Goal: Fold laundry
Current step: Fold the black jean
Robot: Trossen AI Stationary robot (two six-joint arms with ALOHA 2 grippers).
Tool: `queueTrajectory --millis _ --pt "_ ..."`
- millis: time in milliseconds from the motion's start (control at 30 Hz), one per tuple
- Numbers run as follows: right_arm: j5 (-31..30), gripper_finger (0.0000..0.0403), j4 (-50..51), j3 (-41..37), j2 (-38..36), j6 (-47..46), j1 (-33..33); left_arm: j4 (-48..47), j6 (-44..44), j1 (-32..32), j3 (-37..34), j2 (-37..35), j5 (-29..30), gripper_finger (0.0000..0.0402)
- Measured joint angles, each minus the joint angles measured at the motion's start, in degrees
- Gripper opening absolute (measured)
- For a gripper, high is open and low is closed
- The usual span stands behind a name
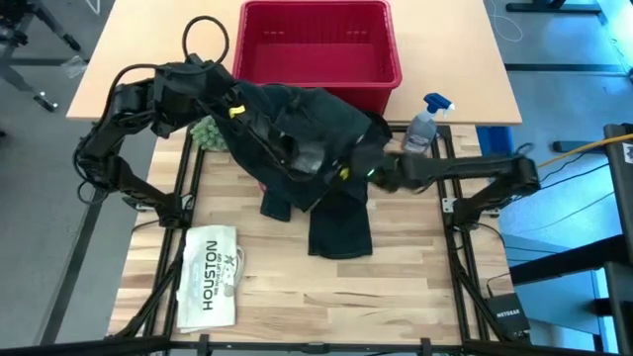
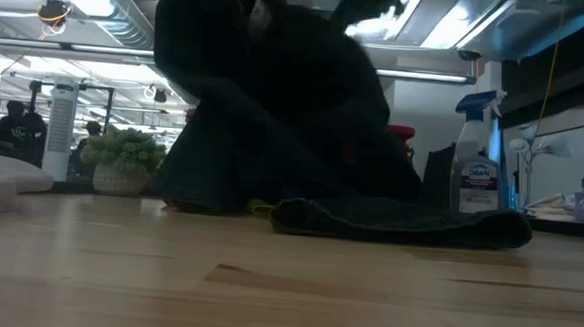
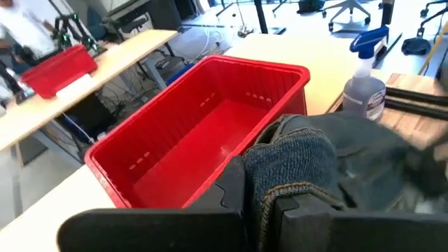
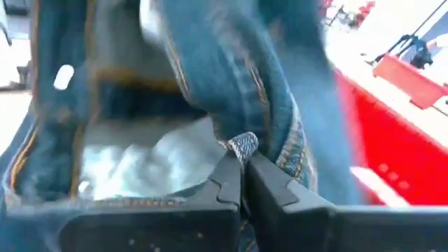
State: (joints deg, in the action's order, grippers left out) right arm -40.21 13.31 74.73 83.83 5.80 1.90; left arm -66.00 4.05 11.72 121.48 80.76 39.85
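Observation:
The dark denim trousers hang bunched between my two grippers in front of the red basket. Their leg ends lie on the wooden table, and the low view shows one flat hem. My left gripper is at the trousers' left upper part, shut on the cloth. My right gripper is at their right side, shut on a seamed edge. The trousers' inside with pale pocket lining faces the right wrist camera. My left gripper pinches a thick bunched fold of denim between its two fingers, coming nearly level from the table's left. The cloth wells up past the fingertips and hangs away toward the right, lifted off the table here. My right gripper pinches a stitched seam edge of the trousers between its fingertips, coming nearly level from the table's right. A frayed bit of denim sticks out just above the fingers. The cloth is raised at the hold and drapes down from it.
A spray bottle stands right of the basket, close to my right arm. A small green plant sits under my left arm. The flat white HOUSTON item lies at the near left. Bare wood shows at the near middle and right.

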Motion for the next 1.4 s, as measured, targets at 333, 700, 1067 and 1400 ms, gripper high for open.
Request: queueTrajectory --millis 333,700,1067,1400 --pt "16.1 0.0001 32.5 47.8 1.1 10.8 15.4 5.1 10.0 0.0 9.2 -0.2 -0.3 0.0000" --pt "45.0 0.0000 29.8 55.1 1.6 5.6 31.4 16.9 6.4 -0.1 13.4 -0.4 -17.8 0.0000" --pt "93.7 0.0000 29.7 60.4 0.0 3.2 22.9 13.5 -7.8 -9.3 13.5 -1.7 -62.3 0.0000" --pt "53.9 0.0000 26.7 59.7 2.0 7.8 25.1 19.7 6.1 -8.5 13.6 -2.3 -16.3 0.0000"
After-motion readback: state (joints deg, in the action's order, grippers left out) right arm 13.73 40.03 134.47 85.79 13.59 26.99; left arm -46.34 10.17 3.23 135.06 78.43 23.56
